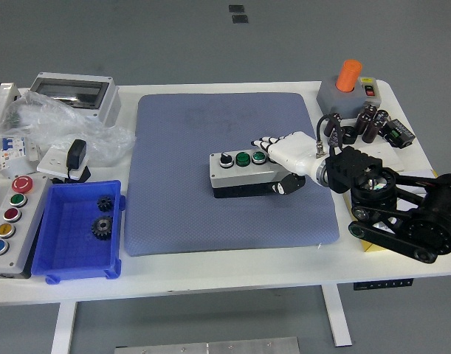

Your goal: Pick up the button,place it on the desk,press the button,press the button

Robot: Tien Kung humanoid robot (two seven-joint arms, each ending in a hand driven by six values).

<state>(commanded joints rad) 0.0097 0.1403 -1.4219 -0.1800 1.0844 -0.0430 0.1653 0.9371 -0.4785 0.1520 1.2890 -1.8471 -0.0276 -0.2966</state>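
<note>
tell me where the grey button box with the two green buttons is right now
In the head view the button box sits on the blue mat, right of centre, with the right hand at its right end.
</note>
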